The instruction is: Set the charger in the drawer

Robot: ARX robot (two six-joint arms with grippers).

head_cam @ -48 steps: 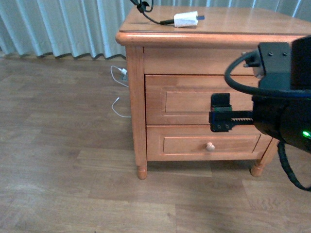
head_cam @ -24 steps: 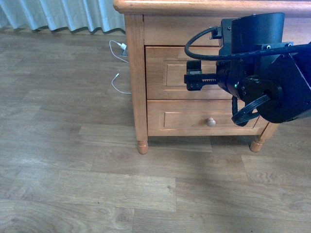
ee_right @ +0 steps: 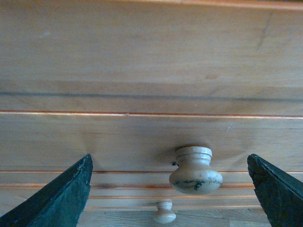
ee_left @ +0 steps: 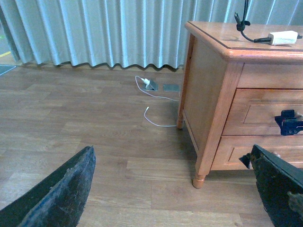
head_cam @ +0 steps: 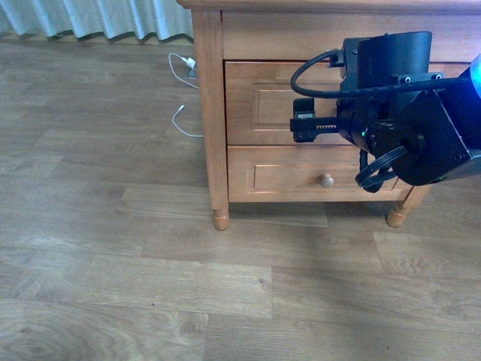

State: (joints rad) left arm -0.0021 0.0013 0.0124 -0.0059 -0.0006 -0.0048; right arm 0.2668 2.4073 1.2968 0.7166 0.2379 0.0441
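Note:
The charger, a white adapter with a black looped cable, lies on top of the nightstand; it is out of the front view. The drawer is shut; it also shows in the left wrist view. My right gripper is open just in front of it. In the right wrist view my right gripper has its fingers wide on either side of the drawer's pale knob, not touching it. My left gripper is open and empty over the floor, left of the nightstand.
The shorter lower drawer with its knob sits below. A thin white cable lies on the wooden floor by the nightstand's left side. Curtains hang behind. The nightstand's front leg stands on the floor.
The front view has tilted down, so the nightstand top and charger have left it. My right gripper has moved up to the upper drawer's front, around its knob.

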